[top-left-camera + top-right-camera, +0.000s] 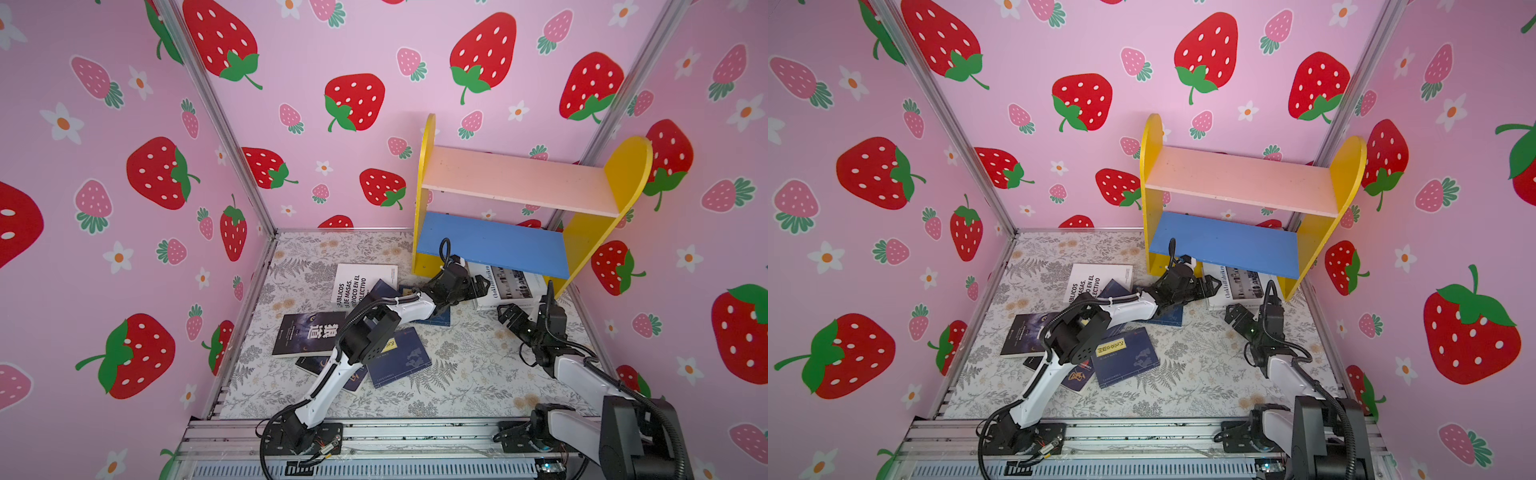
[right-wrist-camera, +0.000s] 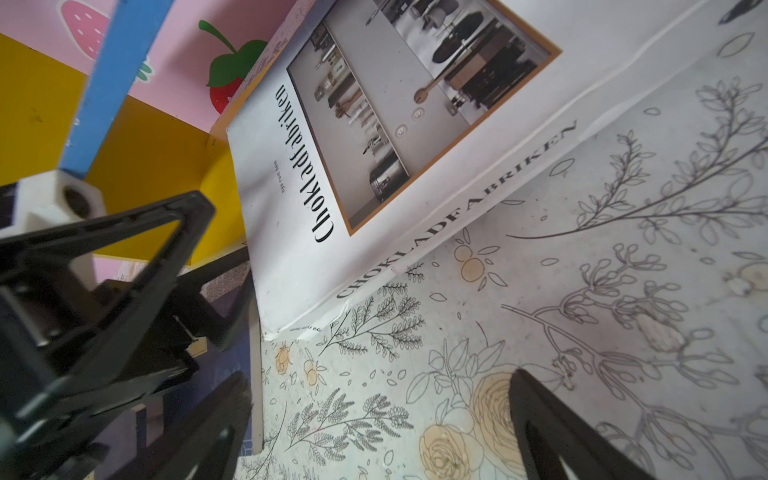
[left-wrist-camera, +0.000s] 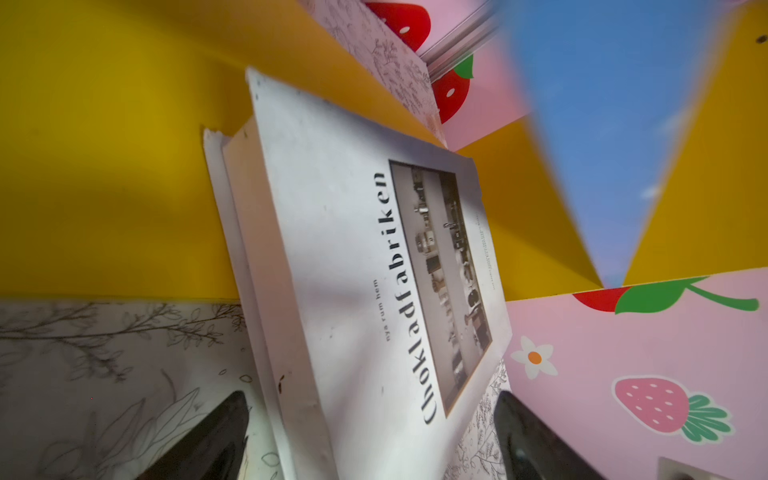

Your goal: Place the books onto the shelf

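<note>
Navy and dark books (image 1: 309, 334), plus one white, lie scattered left of centre; none is on the shelf (image 1: 515, 178) yet. The left gripper (image 1: 483, 286), jaws spread, straddles a corner of the Chokladfabriken book (image 1: 515, 284), which lies partly under the blue board (image 1: 494, 243). It should slide deeper before pinching, then draw the book out clear of that board. The right gripper (image 1: 506, 312), spread too, sits by the spine, ready to steady it.

Both top views look steeply down — both wrist views closely share the white Chokladfabriken book (image 3: 353, 270).
</note>
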`<state>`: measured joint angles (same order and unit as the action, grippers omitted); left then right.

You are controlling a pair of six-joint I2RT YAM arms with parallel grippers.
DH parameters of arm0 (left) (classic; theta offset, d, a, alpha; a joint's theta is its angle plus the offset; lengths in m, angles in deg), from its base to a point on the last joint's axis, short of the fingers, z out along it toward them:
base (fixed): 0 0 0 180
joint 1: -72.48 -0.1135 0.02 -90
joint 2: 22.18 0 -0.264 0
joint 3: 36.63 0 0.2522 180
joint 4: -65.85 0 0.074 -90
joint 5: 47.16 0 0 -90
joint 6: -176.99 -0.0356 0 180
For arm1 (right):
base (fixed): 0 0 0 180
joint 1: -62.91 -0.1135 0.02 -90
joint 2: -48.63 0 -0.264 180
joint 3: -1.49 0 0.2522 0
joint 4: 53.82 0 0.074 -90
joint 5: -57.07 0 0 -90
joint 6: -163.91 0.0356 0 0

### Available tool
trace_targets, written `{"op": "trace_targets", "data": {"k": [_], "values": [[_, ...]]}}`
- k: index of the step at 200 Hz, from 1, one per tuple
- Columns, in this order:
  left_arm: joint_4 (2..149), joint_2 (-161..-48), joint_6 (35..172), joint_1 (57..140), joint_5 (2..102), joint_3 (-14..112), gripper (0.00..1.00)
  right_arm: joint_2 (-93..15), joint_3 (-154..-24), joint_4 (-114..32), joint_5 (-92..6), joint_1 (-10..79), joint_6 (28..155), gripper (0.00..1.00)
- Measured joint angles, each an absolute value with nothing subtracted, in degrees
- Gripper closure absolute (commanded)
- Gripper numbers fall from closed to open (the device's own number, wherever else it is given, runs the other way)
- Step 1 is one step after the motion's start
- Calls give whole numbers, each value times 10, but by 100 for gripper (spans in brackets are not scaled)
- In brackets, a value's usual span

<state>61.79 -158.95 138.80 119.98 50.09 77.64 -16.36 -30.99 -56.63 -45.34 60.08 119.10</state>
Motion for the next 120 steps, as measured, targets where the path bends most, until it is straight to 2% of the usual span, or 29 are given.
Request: {"op": "trace_targets", "data": {"k": [24, 58, 120], "values": [[613, -1537, 1394, 1194, 493, 739, 15, -176, -309, -591, -453, 601, 1193, 4], [619, -1490, 1397, 1194, 488, 672, 19, -212, -309, -623, -453, 601, 1193, 6], [695, -1483, 1383, 1218, 489, 630, 36, -242, -309, -647, -452, 601, 1193, 14]]}}
